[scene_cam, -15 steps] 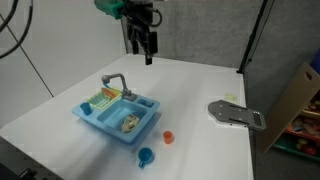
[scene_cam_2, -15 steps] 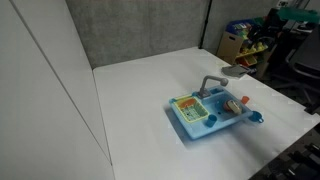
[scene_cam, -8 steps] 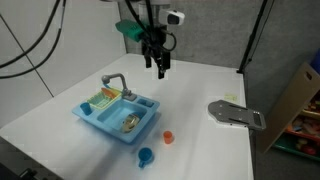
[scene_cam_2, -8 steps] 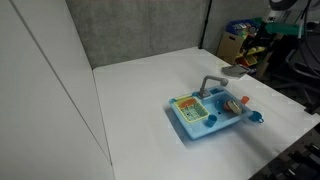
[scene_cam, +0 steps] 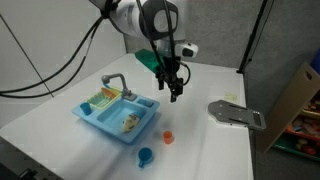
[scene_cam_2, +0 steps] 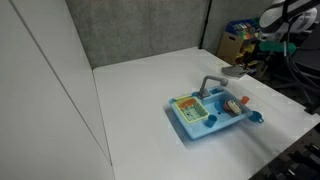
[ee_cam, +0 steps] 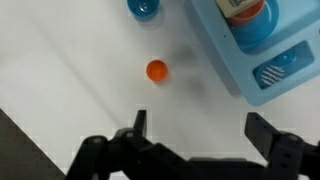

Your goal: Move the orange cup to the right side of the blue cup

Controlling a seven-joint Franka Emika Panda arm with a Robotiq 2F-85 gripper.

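Hovering over the white surface [scene_cam: 215, 85], the pincer [scene_cam: 176, 90] hangs off the arm [scene_cam: 150, 18] with its tips pointing down and nothing between them. Looking through the wrist view, the pincer [ee_cam: 198, 130] is spread wide, with one dark finger [ee_cam: 138, 124] at the left and its partner at the right, and only bare white surface shows in the gap.

And there's the orange cup [ee_cam: 156, 70], standing on its own at roughly 11 o'clock from the middle of that gap, clear of both fingers. The blue cup [ee_cam: 143, 7] sits at 12 o'clock from the orange one, cut by the top edge of the picture, and the two are near each other but not touching. The blue toy sink [ee_cam: 262, 50] fills the corner at 2 o'clock.

Switching to an exterior view, the orange cup [scene_cam: 168, 137] rests on the surface just off the corner of the sink [scene_cam: 100, 118]. The blue cup [scene_cam: 146, 156] is at 7 o'clock from it, close to the front edge. The pincer is up at 12 o'clock from the orange cup, well above it. A grey faucet [scene_cam: 116, 82] rises from the back of the sink, and a flat grey object [scene_cam: 237, 114] lies at 2 o'clock, well apart from both cups.
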